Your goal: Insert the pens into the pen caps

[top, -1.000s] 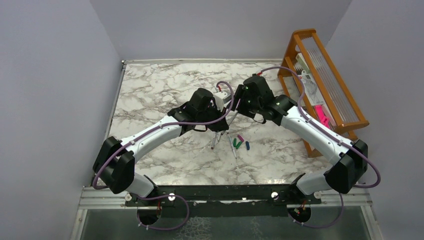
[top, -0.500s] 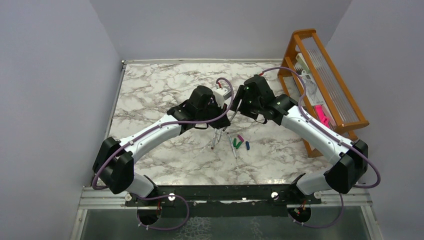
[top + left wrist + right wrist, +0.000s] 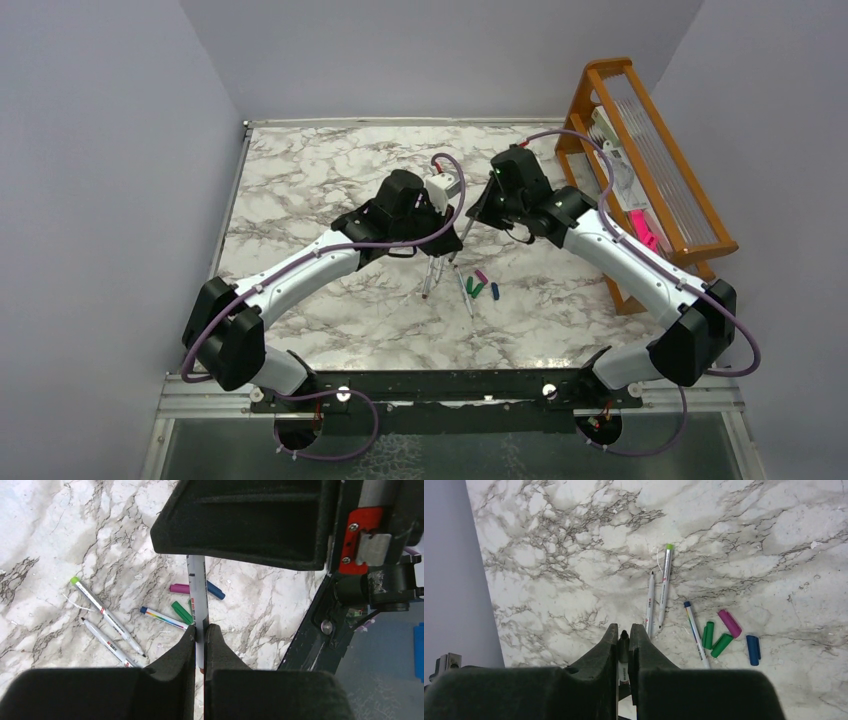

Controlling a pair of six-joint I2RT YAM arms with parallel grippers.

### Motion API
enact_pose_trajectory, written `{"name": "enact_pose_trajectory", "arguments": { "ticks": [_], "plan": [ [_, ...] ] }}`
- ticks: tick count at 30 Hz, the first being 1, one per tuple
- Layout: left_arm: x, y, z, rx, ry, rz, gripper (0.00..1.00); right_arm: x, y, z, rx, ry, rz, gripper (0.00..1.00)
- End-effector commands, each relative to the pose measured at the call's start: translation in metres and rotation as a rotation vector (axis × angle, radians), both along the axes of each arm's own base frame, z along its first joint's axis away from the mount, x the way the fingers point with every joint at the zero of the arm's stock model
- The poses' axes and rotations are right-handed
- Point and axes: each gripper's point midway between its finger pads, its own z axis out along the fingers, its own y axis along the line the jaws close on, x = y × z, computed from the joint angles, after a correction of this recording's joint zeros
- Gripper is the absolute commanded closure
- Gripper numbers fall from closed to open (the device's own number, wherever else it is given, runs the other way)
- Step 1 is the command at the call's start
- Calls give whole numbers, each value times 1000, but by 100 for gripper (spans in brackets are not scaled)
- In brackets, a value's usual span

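Note:
A grey pen [image 3: 197, 592] hangs above the marble table, and both grippers hold it. My left gripper [image 3: 200, 630] is shut on its lower part. My right gripper [image 3: 623, 631] is shut on its dark-tipped end [image 3: 623, 642]; in the left wrist view that gripper's black body covers the pen's far end. On the table below lie three more pens: a green-ended one [image 3: 665, 585], a plain one [image 3: 650, 602] and a blue-ended one [image 3: 695, 632]. Beside them lie the pen caps: two green [image 3: 708, 635] [image 3: 722, 645], a magenta [image 3: 729, 623] and a blue [image 3: 752, 650].
A wooden rack [image 3: 650, 170] stands at the table's right edge, with a bright pink object [image 3: 640, 228] in it. The black base rail [image 3: 450, 390] runs along the near edge. Grey walls close the left, back and right sides.
My right gripper, open a moment ago, has shut on the free end of the pen. The left gripper has kept its grip and barely moved.

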Motion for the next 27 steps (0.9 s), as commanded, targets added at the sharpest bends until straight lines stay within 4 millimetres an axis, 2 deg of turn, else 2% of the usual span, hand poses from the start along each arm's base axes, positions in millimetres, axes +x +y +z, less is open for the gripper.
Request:
{"name": "enact_pose_trajectory", "arguments": {
  "ticks": [1,6,8,13,22,23,26,27],
  "plan": [
    [0,-10,31,-89,-47,-22,88,2,10,8,41,-21,44,99],
    [-1,-15,31,-117,-28,-33,66,-1,19,18,94,-34,78,99],
    [0,-18,31,-126,-23,-36,61,-1,21,18,104,-29,85,99],
    [7,-20,32,-128,-34,-12,60,-4,24,17,115,-21,98,99],
    [11,-25,17,-114,-2,-8,69,-11,25,20,156,-19,108,99],
    [12,-26,17,-114,-1,-8,73,-12,25,19,158,-16,107,99],
    [12,-26,17,-113,1,-13,98,-15,23,17,164,-10,99,99],
    [11,-26,16,-111,4,-20,100,-16,22,17,165,-9,98,99]
  ]
}}
